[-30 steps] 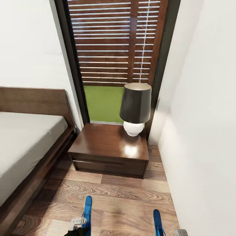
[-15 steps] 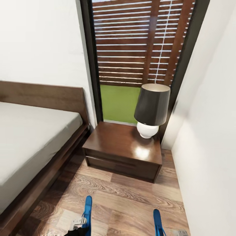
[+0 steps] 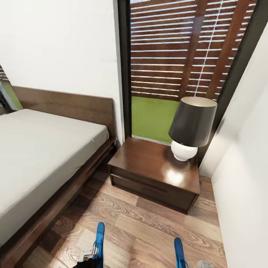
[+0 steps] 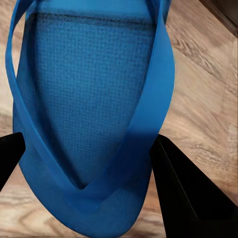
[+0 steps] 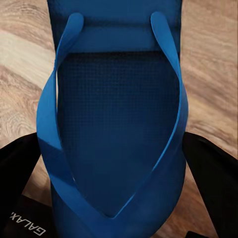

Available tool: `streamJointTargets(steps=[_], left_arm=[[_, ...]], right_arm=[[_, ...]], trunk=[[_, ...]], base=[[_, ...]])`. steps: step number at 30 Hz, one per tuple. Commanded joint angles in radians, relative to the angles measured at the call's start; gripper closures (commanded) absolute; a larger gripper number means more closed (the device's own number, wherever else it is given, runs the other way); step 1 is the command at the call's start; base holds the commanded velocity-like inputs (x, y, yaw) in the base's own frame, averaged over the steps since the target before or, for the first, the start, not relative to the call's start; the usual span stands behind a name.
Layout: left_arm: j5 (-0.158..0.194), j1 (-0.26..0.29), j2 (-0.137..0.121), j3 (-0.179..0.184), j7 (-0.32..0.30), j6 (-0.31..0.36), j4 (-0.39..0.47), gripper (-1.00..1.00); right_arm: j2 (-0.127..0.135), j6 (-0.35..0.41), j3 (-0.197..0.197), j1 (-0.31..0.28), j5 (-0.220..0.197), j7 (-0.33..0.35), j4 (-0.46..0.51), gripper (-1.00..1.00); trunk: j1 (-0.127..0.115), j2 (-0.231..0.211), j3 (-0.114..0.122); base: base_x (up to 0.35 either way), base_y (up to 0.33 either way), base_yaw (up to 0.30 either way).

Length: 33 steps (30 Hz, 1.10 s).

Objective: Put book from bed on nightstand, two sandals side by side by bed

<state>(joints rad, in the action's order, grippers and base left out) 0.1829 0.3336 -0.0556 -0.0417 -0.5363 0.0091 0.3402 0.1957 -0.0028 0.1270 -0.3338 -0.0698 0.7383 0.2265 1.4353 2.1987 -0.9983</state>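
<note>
1. The left gripper (image 4: 84, 163) is clenched on a blue sandal (image 4: 89, 114): its dark fingers (image 4: 186, 193) sit at either side of the toe end, straps meeting in a V between them. In the head view this sandal (image 3: 99, 238) stands on edge at the lower frame, above the gripper (image 3: 88, 256).
2. The right gripper (image 5: 116, 188) grasps the other sandal (image 5: 116, 129) the same way, black fingers (image 5: 210, 183) flanking the sole. In the head view that sandal (image 3: 179, 251) rises near the lower right, well apart from the first.
3. Below both lies the wood-plank floor (image 3: 141, 230).
4. At the left is the bed (image 3: 41, 149), with a pale mattress on a dark frame. No book is visible on the part of the mattress in view.
5. Just beside the bed stands the nightstand (image 3: 149, 163), its top bare apart from a lamp (image 3: 191, 126) with a dark shade and white base near its far right corner.
6. Behind the bed rises the headboard (image 3: 67, 106), against a white wall (image 3: 56, 44).
7. Farthest is the window (image 3: 182, 48), dark-framed, with brown slatted blinds and green below them.
</note>
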Motion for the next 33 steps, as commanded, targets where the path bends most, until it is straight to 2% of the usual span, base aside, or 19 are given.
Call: streamJointTargets(steps=[1, 33], left_arm=[[0.000, 0.001, 0.000, -0.004, -0.005, 0.000, -0.001, 1.00], [0.000, 0.001, 0.001, -0.004, -0.005, 0.000, -0.001, 1.00]], right_arm=[[0.000, 0.000, 0.001, 0.000, -0.005, 0.004, -0.001, 1.00], [0.001, 0.000, 0.002, 0.000, -0.007, 0.007, -0.001, 1.00]], trunk=[[0.000, 0.000, -0.001], [0.000, 0.000, -0.001]], base=[[0.000, 0.000, 0.284], [0.000, -0.018, 0.284]])
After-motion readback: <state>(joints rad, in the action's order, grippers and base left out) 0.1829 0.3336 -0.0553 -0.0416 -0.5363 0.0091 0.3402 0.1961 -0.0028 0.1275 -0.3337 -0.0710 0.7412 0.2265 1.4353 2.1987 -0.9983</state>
